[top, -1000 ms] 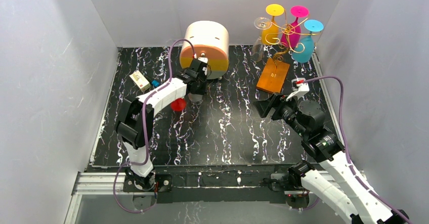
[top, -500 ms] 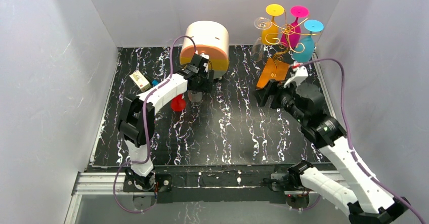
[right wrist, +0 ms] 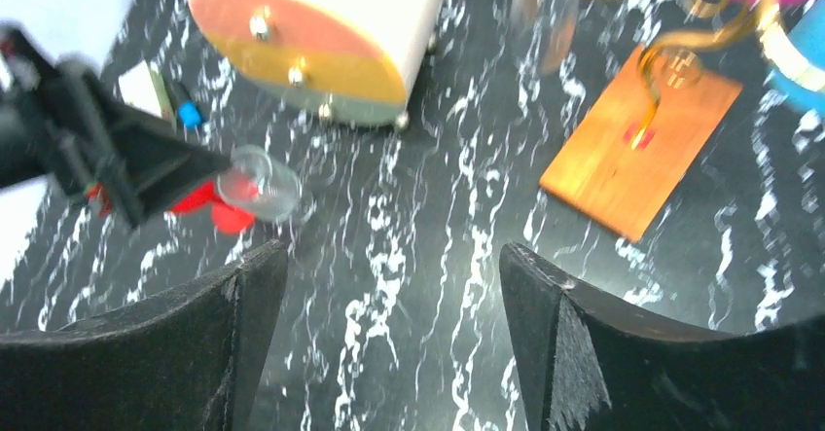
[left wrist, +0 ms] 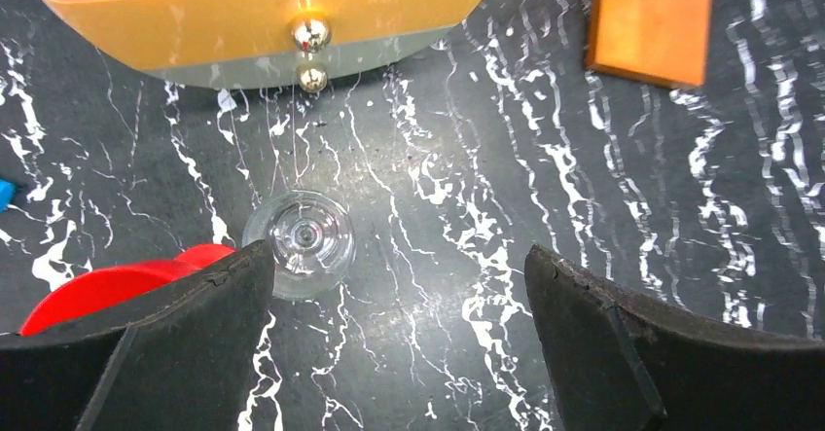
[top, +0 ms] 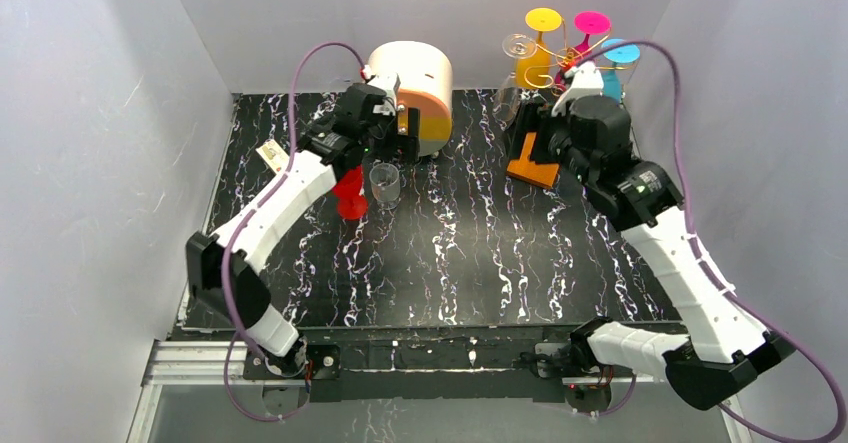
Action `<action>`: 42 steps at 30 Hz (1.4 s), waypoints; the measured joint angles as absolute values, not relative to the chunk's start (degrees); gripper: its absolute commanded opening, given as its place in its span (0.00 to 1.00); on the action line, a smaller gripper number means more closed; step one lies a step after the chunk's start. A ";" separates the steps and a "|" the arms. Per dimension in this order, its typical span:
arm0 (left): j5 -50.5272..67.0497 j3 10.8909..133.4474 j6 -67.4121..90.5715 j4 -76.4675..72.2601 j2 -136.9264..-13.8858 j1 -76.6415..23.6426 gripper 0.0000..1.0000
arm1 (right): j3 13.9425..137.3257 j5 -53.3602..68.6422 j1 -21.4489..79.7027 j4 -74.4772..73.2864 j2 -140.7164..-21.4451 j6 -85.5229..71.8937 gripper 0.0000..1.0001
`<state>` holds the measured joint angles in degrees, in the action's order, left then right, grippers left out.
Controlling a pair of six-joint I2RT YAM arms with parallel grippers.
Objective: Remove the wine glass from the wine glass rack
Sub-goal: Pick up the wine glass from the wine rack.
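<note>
The right arm hides a good deal of the wine glass rack [top: 552, 63] at the back right of the table [top: 470, 253]. Its post and most of the wooden base [top: 532, 166] sit behind the wrist. Only the feet of the yellow glass [top: 543, 18], pink glass [top: 592, 23] and blue glass [top: 621, 53] hanging on it show plainly, with a clear one [top: 518, 48] beside them that is hard to make out. The right wrist view is blurred and cuts the rack off at the top edge.

The clear wine glass [left wrist: 300, 243] stands upright on the table, off the rack and just in front of the round drawer box [left wrist: 263, 13]. A red glass [left wrist: 126, 285] is just beside it, half hidden by a finger.

A second ago the left gripper [left wrist: 397, 266] was low over that glass. Now it has lifted and its fingers stand wide apart, with nothing between them, so the glass is free. The right gripper [right wrist: 394, 256] is spread wide too, holding nothing. That arm has swung from in front of the base up toward the rack's scrolls.
</note>
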<state>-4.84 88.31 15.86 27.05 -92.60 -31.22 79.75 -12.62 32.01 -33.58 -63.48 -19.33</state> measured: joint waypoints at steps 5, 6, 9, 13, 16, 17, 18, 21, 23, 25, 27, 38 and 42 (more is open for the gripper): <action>-4.32 85.17 16.14 26.72 -83.29 -31.22 0.98 | 93.71 -16.16 30.28 -35.51 -69.38 -16.38 0.86; -4.25 84.40 16.19 26.65 -81.87 -31.22 0.98 | 95.66 -16.38 29.58 -35.90 -70.46 -16.08 0.86; -3.97 81.89 16.51 26.81 -78.13 -31.22 0.98 | 103.22 -14.17 23.86 -37.71 -75.44 -15.64 0.84; -3.81 78.96 16.99 27.53 -74.22 -31.22 0.98 | 111.09 -5.19 10.26 -40.53 -82.19 -17.02 0.81; -3.81 77.36 17.41 28.14 -71.37 -31.22 0.98 | 113.14 -0.54 1.80 -41.87 -85.38 -18.61 0.80; -3.81 77.21 17.50 28.49 -70.57 -31.22 0.98 | 113.32 0.75 -0.47 -42.28 -86.13 -19.38 0.81; -3.81 77.08 17.63 28.77 -69.54 -31.22 0.99 | 113.49 1.69 -2.31 -42.74 -86.76 -19.92 0.81; -3.75 77.08 17.91 28.97 -67.42 -31.22 0.98 | 113.54 3.42 -6.22 -43.13 -88.16 -21.41 0.82; -3.60 77.06 18.06 29.06 -66.32 -31.22 0.98 | 113.84 3.84 -8.05 -43.22 -89.08 -22.17 0.82; -3.53 76.93 18.20 29.10 -65.80 -31.22 0.98 | 114.45 3.38 -8.99 -43.18 -89.86 -22.33 0.82; -3.42 76.51 18.44 29.23 -65.56 -31.22 0.98 | 115.46 2.72 -9.67 -43.20 -90.72 -22.33 0.81; -2.33 75.35 19.38 30.28 -65.56 -31.22 0.98 | 112.62 5.76 -10.50 -40.23 -91.37 -22.35 0.81; -2.09 75.35 19.66 30.26 -65.56 -31.22 0.98 | 112.92 6.59 -10.59 -39.72 -92.62 -22.81 0.82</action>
